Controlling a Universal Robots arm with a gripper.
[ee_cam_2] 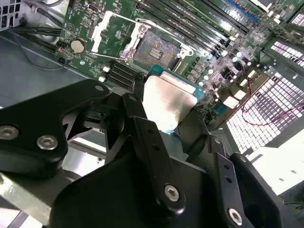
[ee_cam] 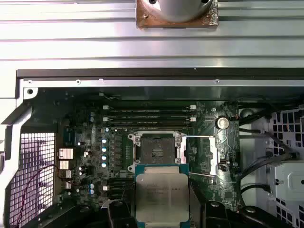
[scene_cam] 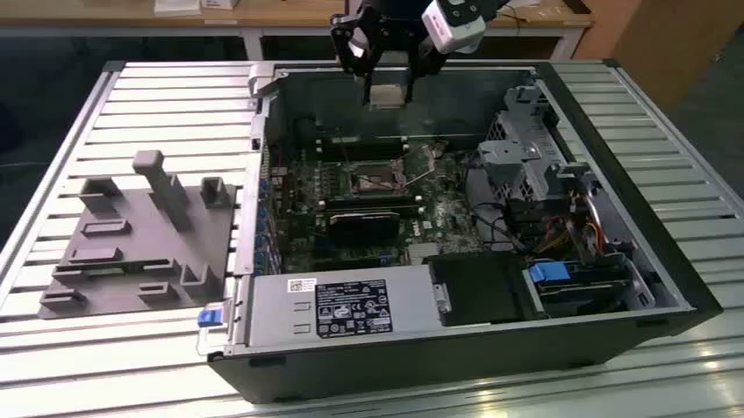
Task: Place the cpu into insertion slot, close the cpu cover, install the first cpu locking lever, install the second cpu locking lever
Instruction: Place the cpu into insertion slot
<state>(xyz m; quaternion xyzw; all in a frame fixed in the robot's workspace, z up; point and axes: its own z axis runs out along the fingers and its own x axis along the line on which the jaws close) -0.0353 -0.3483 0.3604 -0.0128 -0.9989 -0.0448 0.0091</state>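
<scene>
Jaws clamped on the cpu [scene_cam: 388,92], one black finger [ee_cam: 120,214] against each of two opposite edges. The silver top faced the camera in both wrist views [ee_cam_2: 167,100] [ee_cam: 161,198]. Its other two edges were free, with open air around them.

The cpu hung above the open computer case [scene_cam: 686,300], near the rim of the far wall and apart from every part inside.

The insertion slot [ee_cam: 156,152] lay beneath the jaws and just past the cpu's leading edge, well apart from it in height. Its dark middle was bare and its silver rim was exposed on all sides [ee_cam_2: 154,50].

The cpu cover [ee_cam: 202,154] stood open, folded off to one side of the slot and leaving the mouth unobstructed [ee_cam_2: 113,34].

Room around the slot:
- The memory slots [ee_cam: 149,116] ran just beyond its far and near edges.
- A black rectangular block [scene_cam: 361,225] sat on the near side.
- A drive cage [scene_cam: 529,165] crowded the exterior view's right.
- The case wall closed the exterior view's left.

Count:
- one cpu
- one insertion slot
- one cpu cover
- one coin cell [ee_cam: 222,123]
- eight memory slots, as near as could be counted

One grey fixture [scene_cam: 134,239] sat on the slatted tabletop [scene_cam: 663,104], well apart from the jaws at the exterior view's left.
</scene>
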